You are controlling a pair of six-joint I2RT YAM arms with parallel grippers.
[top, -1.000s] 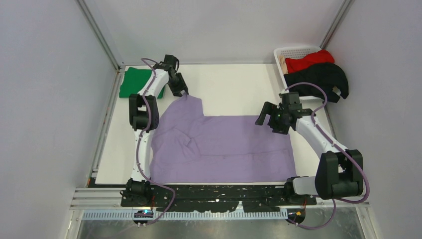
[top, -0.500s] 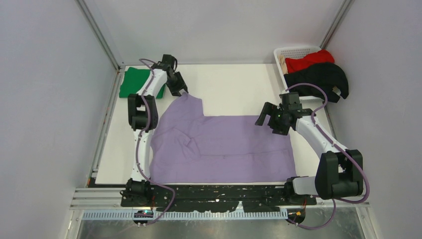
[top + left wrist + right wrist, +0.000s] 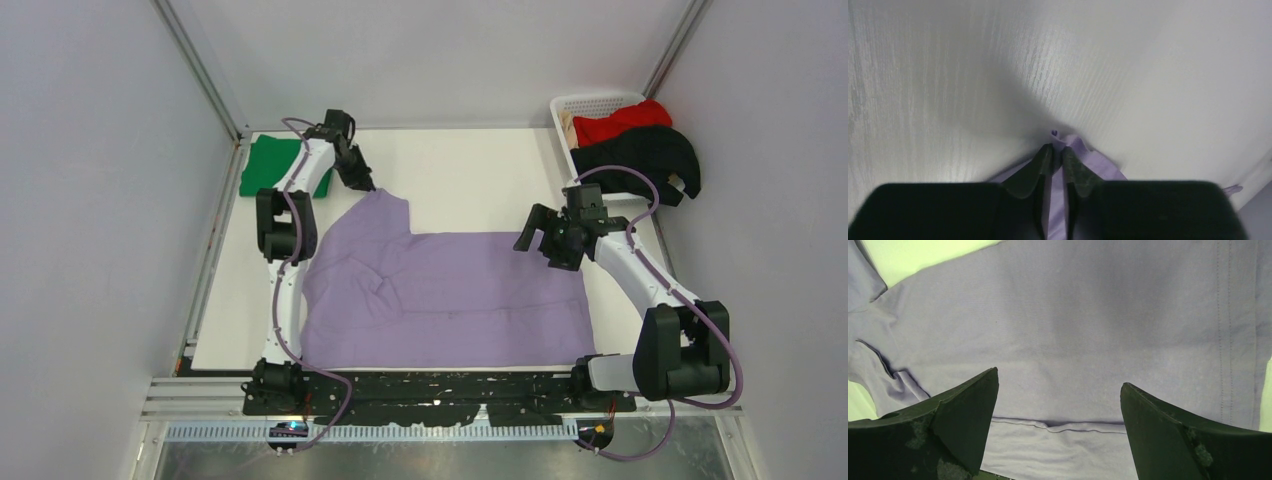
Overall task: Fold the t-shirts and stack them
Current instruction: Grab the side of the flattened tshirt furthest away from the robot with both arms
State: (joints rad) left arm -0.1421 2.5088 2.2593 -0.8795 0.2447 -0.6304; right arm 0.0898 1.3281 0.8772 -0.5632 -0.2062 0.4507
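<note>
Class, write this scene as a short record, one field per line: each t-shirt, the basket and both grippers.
lavender shirt: spread out on the table, a few wrinkles
green shirt: folded, at the table's far left corner
red shirt: in the basket, far right
black shirt: draped over the basket's near side
left gripper: fingers shut on the lavender shirt's far left corner
right gripper: fingers open, over the lavender shirt's right part

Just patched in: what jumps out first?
A lavender t-shirt lies spread across the table, the left gripper shut on its far-left tip. The right gripper hangs open above its far edge; a red t-shirt and a black t-shirt drape the white basket, far right.
</note>
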